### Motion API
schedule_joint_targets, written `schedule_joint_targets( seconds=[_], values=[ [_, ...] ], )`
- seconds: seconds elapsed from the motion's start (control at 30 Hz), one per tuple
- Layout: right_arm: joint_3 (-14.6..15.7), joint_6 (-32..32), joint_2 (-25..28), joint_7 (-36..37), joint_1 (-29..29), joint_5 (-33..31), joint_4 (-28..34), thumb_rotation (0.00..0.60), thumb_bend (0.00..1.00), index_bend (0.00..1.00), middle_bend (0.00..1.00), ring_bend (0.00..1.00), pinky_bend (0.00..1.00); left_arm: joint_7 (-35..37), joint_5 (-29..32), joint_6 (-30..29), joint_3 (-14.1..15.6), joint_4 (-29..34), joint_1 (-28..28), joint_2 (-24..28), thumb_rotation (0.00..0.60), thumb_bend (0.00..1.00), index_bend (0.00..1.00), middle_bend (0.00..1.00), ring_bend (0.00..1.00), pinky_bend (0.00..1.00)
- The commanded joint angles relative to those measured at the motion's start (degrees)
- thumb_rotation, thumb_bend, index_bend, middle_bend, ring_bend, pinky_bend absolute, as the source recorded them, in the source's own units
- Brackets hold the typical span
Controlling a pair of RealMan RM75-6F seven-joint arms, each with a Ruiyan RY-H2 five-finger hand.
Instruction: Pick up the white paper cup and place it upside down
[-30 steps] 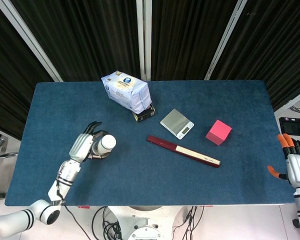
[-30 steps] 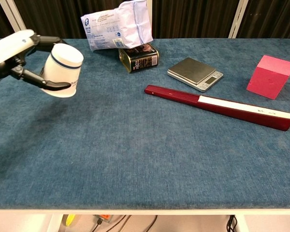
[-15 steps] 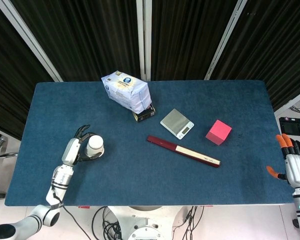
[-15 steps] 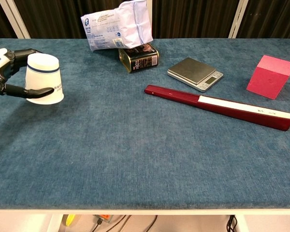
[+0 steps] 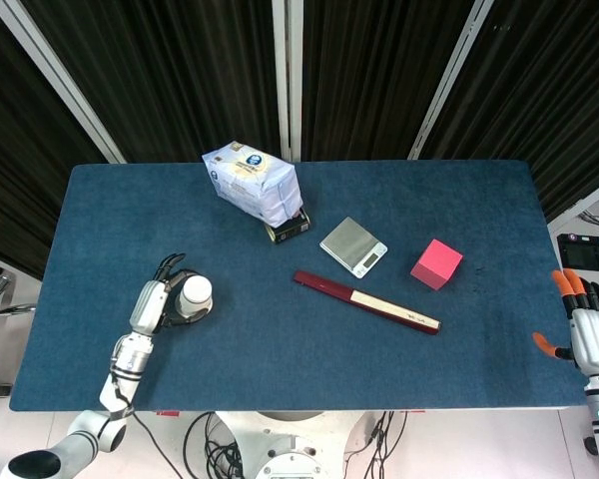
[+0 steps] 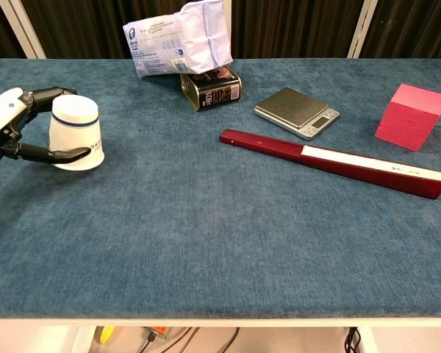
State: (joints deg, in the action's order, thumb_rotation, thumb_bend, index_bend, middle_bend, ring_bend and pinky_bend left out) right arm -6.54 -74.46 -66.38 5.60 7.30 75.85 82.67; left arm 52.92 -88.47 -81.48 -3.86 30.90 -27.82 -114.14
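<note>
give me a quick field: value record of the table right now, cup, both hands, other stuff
cup: white paper cup upside down, rim at or near the blue table; contact not certain
left hand: left hand wrapped around the cup, fingers at its sides
right hand: right hand off the table's right edge, holding nothing, fingers apart
back of table: white bag leaning on a dark tin
middle: silver scale, closed red fan
right side: pink cube
</note>
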Motion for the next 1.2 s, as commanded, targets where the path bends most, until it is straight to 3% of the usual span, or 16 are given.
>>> schedule_joint_targets(
  seconds=[0.03, 0.17, 0.33, 0.47, 0.57, 0.77, 0.83, 0.9, 1.03, 1.2],
  values=[
    [-0.01, 0.09, -0.05, -0.04, 0.05, -0.05, -0.04, 0.600, 0.14, 0.00, 0.00, 0.00, 0.00, 0.73, -0.15, 0.25, 0.23, 0.00, -0.02, 0.16, 0.600, 0.16, 0.29, 0.25, 0.03, 0.03],
    [-0.04, 0.18, -0.12, -0.20, 0.12, -0.16, -0.09, 0.600, 0.14, 0.00, 0.00, 0.00, 0.00, 1.49, -0.36, 0.07, 0.48, 0.13, 0.12, 0.41, 0.600, 0.15, 0.23, 0.16, 0.01, 0.03],
    [-0.11, 0.02, -0.06, -0.20, 0.04, -0.25, 0.01, 0.600, 0.14, 0.00, 0.00, 0.00, 0.00, 2.05, -0.20, -0.79, 0.29, 1.86, 0.67, 1.20, 0.600, 0.15, 0.19, 0.15, 0.00, 0.02],
    [-0.26, -0.44, 0.30, -0.16, -0.11, -0.21, 0.40, 0.600, 0.14, 0.00, 0.00, 0.00, 0.00, 0.15, -1.13, -5.79, -0.40, 6.03, 1.18, 4.13, 0.600, 0.15, 0.18, 0.14, 0.00, 0.02],
    [-0.34, -0.89, 0.52, -0.29, -0.23, -0.08, 0.60, 0.600, 0.14, 0.00, 0.00, 0.00, 0.00, -4.41, -2.52, -9.83, -0.10, 13.83, 2.44, 10.21, 0.600, 0.14, 0.14, 0.14, 0.00, 0.02],
    [-0.40, -1.29, 0.79, -1.28, -0.54, -0.56, 0.77, 0.600, 0.14, 0.00, 0.00, 0.00, 0.00, -22.17, -0.97, -11.59, 1.73, 41.60, 8.60, 32.11, 0.600, 0.14, 0.13, 0.14, 0.00, 0.02],
    [-0.42, -1.88, 0.74, -2.58, -0.69, -0.61, 0.99, 0.600, 0.14, 0.00, 0.00, 0.00, 0.00, -34.86, -0.41, -10.75, 3.35, 48.45, 10.51, 39.81, 0.600, 0.14, 0.13, 0.14, 0.00, 0.02],
    [-0.24, -2.70, 0.61, -4.06, -0.88, -0.22, 1.26, 0.600, 0.14, 0.00, 0.00, 0.00, 0.00, -44.94, -0.10, -9.59, 4.97, 52.58, 11.73, 44.26, 0.600, 0.14, 0.13, 0.14, 0.01, 0.06],
    [1.01, -5.79, -1.19, -5.98, -1.87, 2.47, 0.15, 0.600, 0.09, 0.00, 0.00, 0.00, 0.00, -62.41, -0.03, -8.61, 8.14, 57.79, 14.64, 48.07, 0.600, 0.15, 0.11, 0.13, 0.03, 0.11],
    [1.85, -8.92, -2.68, -7.99, -3.38, 3.90, -0.49, 0.600, 0.08, 0.00, 0.00, 0.00, 0.00, -66.48, 2.16, -9.05, 8.14, 56.62, 17.45, 47.43, 0.600, 0.14, 0.06, 0.06, 0.00, 0.03]
  ],
)
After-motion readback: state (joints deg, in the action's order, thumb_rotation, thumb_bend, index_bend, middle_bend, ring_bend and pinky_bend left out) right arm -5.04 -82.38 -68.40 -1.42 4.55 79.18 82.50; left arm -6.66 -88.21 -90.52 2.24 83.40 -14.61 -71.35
